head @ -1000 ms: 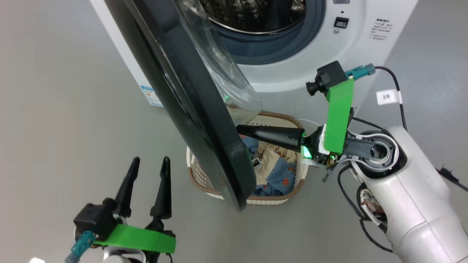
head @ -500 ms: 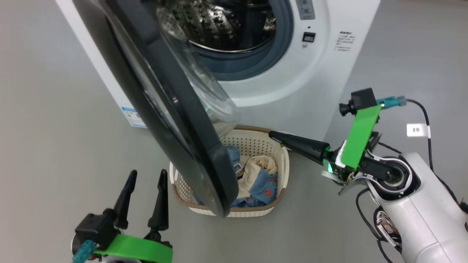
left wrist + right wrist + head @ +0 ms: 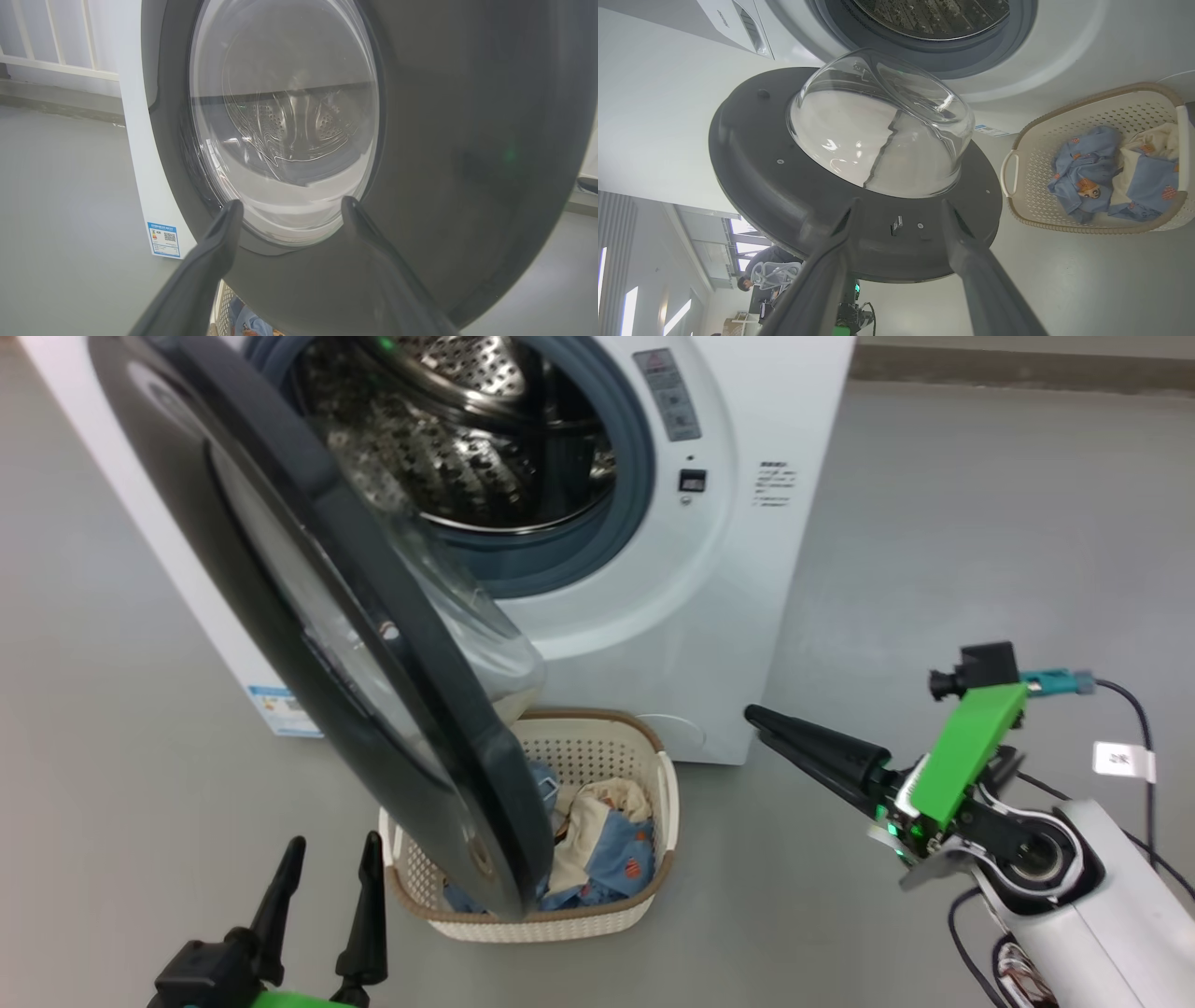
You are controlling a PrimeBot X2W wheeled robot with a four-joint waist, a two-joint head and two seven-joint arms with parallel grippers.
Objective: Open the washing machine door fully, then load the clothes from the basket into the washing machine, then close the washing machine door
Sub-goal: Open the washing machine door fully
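Note:
The white washing machine point(image 3: 747, 569) stands with its steel drum point(image 3: 448, 439) exposed. Its black door point(image 3: 420, 728) is swung out, edge-on to the head view, the lower rim hanging over the cream basket point(image 3: 653, 887). Blue printed and cream clothes point(image 3: 607, 849) lie in the basket. My left gripper point(image 3: 335, 845) is open at the lower left, facing the door's outer glass point(image 3: 285, 130). My right gripper point(image 3: 758, 717) is open to the right of the basket, apart from the door, pointing at the door's inner side and its glass bowl point(image 3: 878, 126).
Bare grey floor point(image 3: 980, 523) surrounds the machine. A blue label sticker point(image 3: 275, 707) sits low on the machine's front beside the door. In the right wrist view a person point(image 3: 749, 282) shows far off beyond the door.
My right gripper has drawn back to the right, off the door's rim and away from over the basket. The head camera has shifted, showing more of the drum.

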